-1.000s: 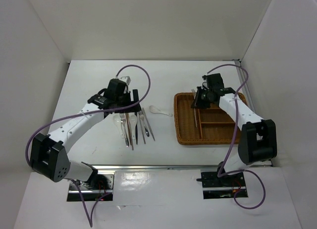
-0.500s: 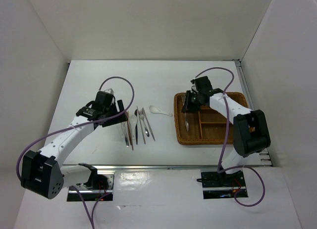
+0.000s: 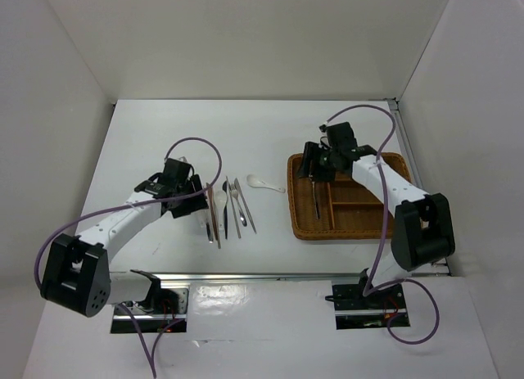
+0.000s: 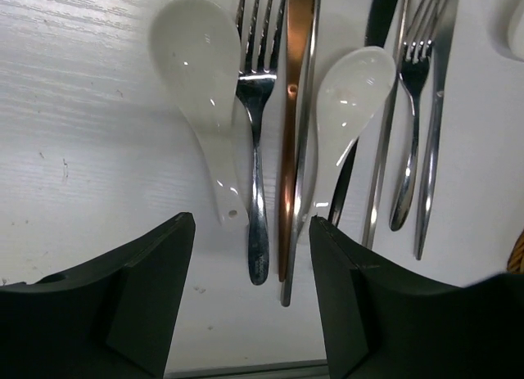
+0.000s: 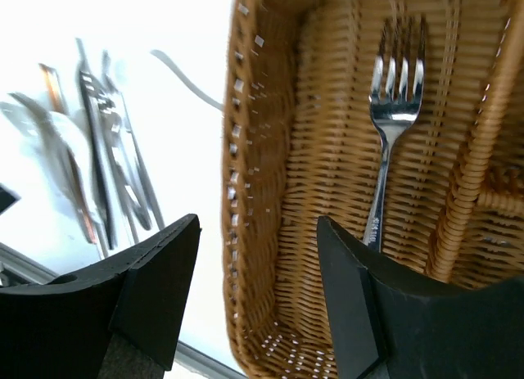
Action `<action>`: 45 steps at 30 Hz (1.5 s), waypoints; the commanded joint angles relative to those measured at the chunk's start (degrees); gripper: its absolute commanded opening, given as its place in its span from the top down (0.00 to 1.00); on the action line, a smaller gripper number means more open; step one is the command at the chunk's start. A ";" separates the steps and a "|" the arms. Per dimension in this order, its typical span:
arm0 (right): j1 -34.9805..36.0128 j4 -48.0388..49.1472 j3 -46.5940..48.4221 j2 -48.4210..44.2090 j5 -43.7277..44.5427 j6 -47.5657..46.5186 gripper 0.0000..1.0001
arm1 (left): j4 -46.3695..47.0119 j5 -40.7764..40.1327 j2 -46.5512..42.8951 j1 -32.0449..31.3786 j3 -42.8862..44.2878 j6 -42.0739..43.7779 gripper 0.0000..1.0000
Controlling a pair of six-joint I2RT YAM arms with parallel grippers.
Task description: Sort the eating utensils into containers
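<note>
One white surface (image 3: 147,142) is carrying everything. Two arms are reaching over it from the near edge. The left arm (image 3: 123,219) is stretching toward the loose utensils at mid-surface, and the right arm (image 3: 381,178) is bending over the wicker tray (image 3: 291,205) on the right.

The tray is sitting flat, with its long section running along the left wall and its shorter sections beside it. The left gripper (image 4: 250,223) is hanging wide apart above the loose row and gripping none of the pieces. The right gripper (image 5: 258,223) is likewise standing wide and holding nothing, over the tray's left wall and long section.

Inside that long section one silver fork (image 5: 393,109) is lying flat on the weave, with its tines toward the top of the wrist view.

On the surface the remaining pieces are lying roughly parallel:
- a white ceramic spoon (image 4: 196,60) at the left
- a second fork (image 4: 255,150) just beside it
- a copper-coloured stick (image 4: 291,133)
- a silver stick (image 4: 287,289) touching the copper one
- a second ceramic spoon (image 4: 352,84)
- a third fork (image 4: 407,133)
- a slim knife (image 4: 434,125)

A third ceramic spoon (image 3: 260,182) is lying apart, between the row and the tray.
</note>
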 commanded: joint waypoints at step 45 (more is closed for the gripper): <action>1.25 2.21 2.36 -10.08 -3.96 -3.23 0.34 | -1.47 -7.65 22.30 1.68 7.34 -2.89 0.76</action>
